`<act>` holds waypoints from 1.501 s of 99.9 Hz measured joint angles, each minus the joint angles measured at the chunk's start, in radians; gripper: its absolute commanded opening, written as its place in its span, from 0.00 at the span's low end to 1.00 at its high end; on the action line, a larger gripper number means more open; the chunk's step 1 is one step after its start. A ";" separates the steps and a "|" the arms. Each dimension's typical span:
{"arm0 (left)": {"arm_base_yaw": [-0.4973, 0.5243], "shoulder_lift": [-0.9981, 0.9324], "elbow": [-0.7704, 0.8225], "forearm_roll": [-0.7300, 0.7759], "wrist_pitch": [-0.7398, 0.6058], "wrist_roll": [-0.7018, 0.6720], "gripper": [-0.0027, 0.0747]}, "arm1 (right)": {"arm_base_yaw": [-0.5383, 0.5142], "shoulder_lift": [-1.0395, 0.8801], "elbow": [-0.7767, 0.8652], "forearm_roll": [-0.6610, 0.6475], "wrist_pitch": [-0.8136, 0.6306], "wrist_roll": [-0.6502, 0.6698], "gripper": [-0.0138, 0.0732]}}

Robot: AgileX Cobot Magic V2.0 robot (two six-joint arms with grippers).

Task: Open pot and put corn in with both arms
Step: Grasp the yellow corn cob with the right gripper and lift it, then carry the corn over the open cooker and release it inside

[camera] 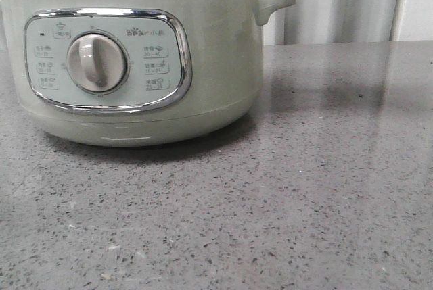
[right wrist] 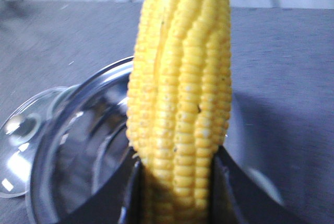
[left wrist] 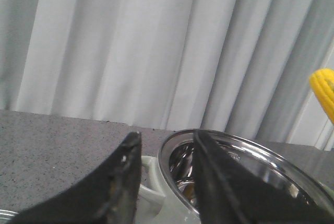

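My right pincer (right wrist: 175,182) is clamped on the bright yellow corn cob (right wrist: 180,93); I should centre it over the open sage-green pot (right wrist: 78,145), then release. My left pincer (left wrist: 164,182) is apart, empty.

The front view sits low and close, level with the pot (camera: 135,60), facing the curtain (camera: 331,3) across the grey surface (camera: 304,202). The left wrist view looks over the pot's open rim toward that curtain. The right wrist view looks obliquely down into the pot past the corn (right wrist: 180,104), very near.
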 measured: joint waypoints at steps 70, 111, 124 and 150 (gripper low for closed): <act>0.000 -0.022 -0.016 -0.041 0.187 0.033 0.01 | 0.167 0.298 -0.091 -0.004 0.016 -0.028 0.71; 0.000 -0.040 -0.068 -0.020 0.273 0.171 0.01 | 0.167 0.131 -0.085 -0.038 0.028 -0.031 0.18; 0.000 -0.098 -0.068 0.045 0.273 0.181 0.01 | 0.167 -0.035 0.016 -0.127 0.026 -0.031 0.11; 0.000 -0.267 -0.017 0.248 0.273 0.185 0.01 | 0.167 -0.527 0.462 -0.365 -0.182 -0.036 0.11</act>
